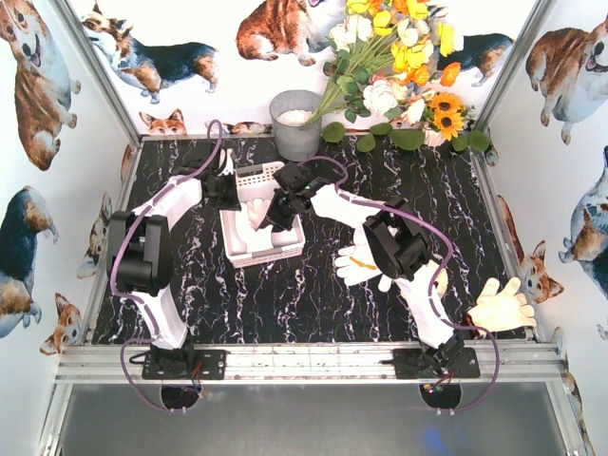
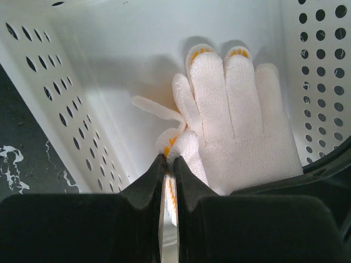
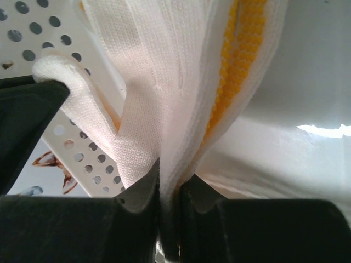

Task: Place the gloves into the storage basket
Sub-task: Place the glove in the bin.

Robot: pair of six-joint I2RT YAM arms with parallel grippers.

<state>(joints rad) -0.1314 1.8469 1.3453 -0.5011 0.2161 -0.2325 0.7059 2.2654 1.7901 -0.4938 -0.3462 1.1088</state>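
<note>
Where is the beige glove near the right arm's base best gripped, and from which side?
From above, I think, pinching across the palm of the beige glove. It lies flat and spread open on the table, so no edge stands up for a sideways grip; the palm is its widest part.

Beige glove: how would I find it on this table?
Start at the black marbled table, then go to its near right corner. The beige glove lies there alone, spread flat; unlike the white knit glove further in, it looks cream and rubbery.
</note>
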